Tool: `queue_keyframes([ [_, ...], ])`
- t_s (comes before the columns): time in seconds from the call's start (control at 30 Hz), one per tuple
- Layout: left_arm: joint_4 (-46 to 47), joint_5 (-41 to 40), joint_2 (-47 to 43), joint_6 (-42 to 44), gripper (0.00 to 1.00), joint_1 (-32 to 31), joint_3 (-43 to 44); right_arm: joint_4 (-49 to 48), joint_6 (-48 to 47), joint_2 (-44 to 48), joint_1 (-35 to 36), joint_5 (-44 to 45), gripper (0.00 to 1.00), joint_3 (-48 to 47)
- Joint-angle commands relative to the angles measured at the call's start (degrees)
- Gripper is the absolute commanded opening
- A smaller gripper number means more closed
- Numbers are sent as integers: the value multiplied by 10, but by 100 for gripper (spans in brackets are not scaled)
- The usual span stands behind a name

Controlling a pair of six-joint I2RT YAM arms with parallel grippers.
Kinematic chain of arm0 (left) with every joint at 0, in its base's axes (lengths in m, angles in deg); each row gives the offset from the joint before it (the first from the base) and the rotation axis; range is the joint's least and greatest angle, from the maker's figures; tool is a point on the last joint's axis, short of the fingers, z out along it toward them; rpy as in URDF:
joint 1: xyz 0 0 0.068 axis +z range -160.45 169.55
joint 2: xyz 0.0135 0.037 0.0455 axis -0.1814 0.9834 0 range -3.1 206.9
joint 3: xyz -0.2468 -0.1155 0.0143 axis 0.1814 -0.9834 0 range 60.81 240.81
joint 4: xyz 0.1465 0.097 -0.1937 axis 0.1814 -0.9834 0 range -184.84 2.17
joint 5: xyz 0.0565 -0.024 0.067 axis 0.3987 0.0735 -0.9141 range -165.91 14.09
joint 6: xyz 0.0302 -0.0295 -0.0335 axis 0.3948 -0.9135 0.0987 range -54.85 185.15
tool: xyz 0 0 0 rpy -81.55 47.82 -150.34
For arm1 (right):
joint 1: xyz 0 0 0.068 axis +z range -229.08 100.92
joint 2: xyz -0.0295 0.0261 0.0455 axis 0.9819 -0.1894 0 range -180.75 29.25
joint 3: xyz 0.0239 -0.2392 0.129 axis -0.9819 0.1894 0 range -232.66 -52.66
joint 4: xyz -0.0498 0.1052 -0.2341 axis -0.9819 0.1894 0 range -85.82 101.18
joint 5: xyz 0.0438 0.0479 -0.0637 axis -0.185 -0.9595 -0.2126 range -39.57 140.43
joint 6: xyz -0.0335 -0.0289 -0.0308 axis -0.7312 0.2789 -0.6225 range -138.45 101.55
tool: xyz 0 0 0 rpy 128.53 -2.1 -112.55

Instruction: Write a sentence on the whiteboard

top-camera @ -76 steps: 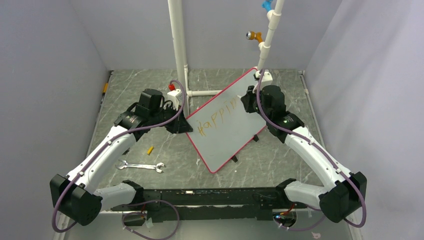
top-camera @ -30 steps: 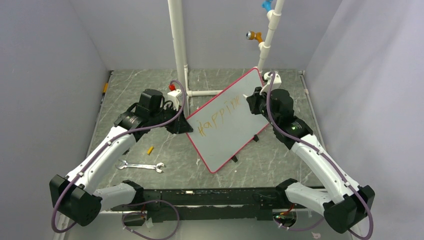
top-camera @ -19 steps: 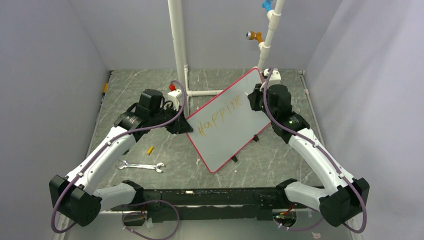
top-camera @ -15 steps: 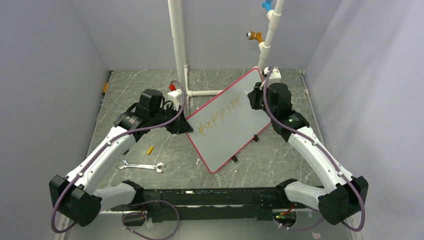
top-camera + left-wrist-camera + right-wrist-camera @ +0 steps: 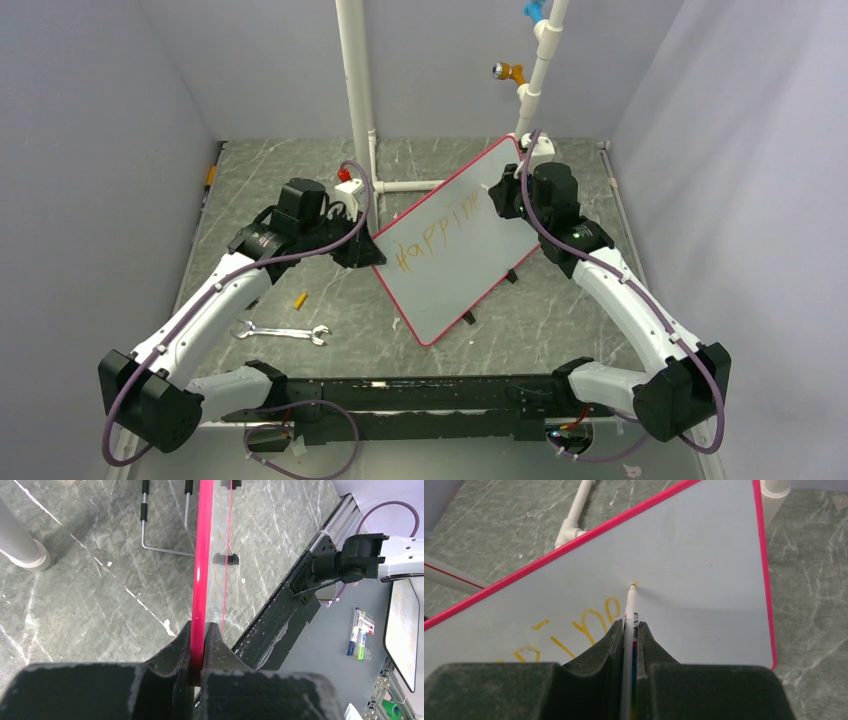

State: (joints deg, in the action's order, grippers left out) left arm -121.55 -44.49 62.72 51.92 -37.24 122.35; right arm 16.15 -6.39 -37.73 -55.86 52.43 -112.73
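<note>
Whiteboard, large, white, red-pink-framed: stands tilted on grey marbled table, left edge pinched by closed left gripper, white marker clamped in closed right gripper touching it beside orange lettering; white pipe stand just behind, silver wrench and small yellow piece lying well left.

In the right wrist view the whiteboard runs off the left and bottom edges, so the sentence shows only its last strokes. The barrel of the marker vanishes between the fingers of the right gripper. The left wrist view shows the board edge-on, its face only a thin sliver. The small yellow piece in the top view is too small to identify.
</note>
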Motion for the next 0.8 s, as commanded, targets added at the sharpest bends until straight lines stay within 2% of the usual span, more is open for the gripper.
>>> queue_keyframes([
  [0.0, 8, -154, 2, 123, 0, 6, 2, -21, 7, 3, -1, -37, 0, -16],
  [0.3, 7, -154, 2, 123, 0, 5, 2, -16, 11, 12, 0, -39, 0, 15],
  [0.77, 8, -155, 3, 123, 0, 5, 2, -1, 4, 3, -10, 18, 0, 17],
])
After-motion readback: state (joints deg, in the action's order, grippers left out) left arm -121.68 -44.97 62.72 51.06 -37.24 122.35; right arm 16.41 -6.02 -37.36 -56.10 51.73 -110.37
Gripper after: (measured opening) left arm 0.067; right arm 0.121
